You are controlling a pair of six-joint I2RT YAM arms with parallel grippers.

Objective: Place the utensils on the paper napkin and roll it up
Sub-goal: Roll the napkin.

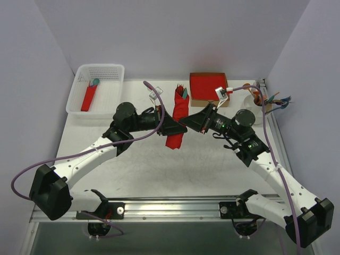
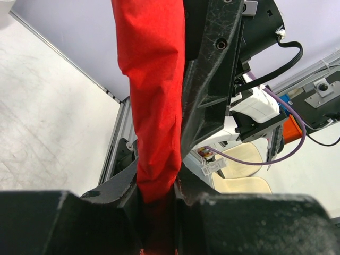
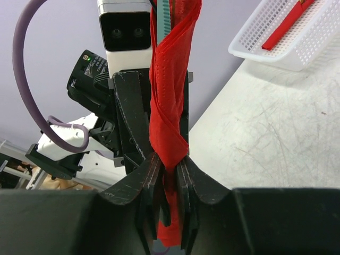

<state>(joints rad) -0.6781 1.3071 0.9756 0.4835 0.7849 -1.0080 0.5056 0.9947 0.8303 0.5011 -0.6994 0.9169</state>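
**A:** Top view. What does the left gripper (image 1: 178, 129) hold?

**B:** Its jaws are drawn almost together, clamped on the thin bright red paper napkin (image 1: 179, 110), which is rolled into a narrow, crumpled tube. In the left wrist view, its fingers (image 2: 122, 207) press the tube from both sides.

**A:** And the right gripper (image 1: 190, 124)?

**B:** It is likewise pinched tight on the same roll from the opposite side, just beside the left. In the right wrist view, red paper is squeezed between its fingers (image 3: 151, 175).

**A:** Where is the roll?

**B:** It is over the middle of the white table (image 1: 138, 164), lifted off the surface, with its long axis pointing away from the arm bases. The utensils (image 1: 182, 90) protrude at the far end as dark tines and a teal piece.

**A:** Background items?

**B:** A white plastic lattice basket (image 1: 114, 69) sits at the far left, and a red stack in a brown cardboard box (image 1: 207, 85) sits beyond the roll.
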